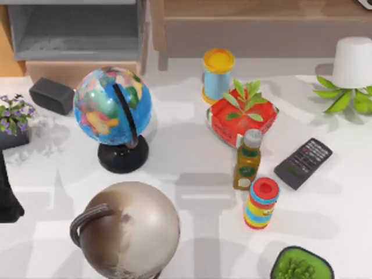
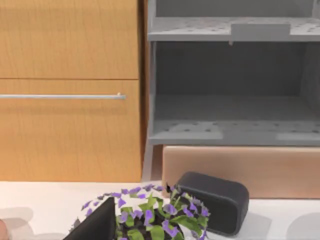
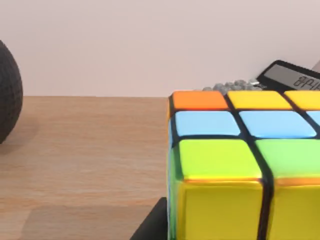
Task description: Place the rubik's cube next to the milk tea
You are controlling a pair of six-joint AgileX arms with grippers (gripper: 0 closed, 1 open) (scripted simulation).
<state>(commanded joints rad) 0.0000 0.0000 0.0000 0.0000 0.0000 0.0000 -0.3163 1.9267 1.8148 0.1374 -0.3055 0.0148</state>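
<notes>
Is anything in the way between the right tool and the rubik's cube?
Nothing visible. In the right wrist view, the multicoloured plastic rubik's cube sits on the wooden surface close beside the right tool, with no object between them.

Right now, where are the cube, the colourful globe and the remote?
rubik's cube (image 3: pixel 235 165): right wrist view, green top sticker.
colourful globe (image 1: pixel 110 104): top view, sphere's middle.
remote (image 1: pixel 303 163): top view, keypad.
</notes>
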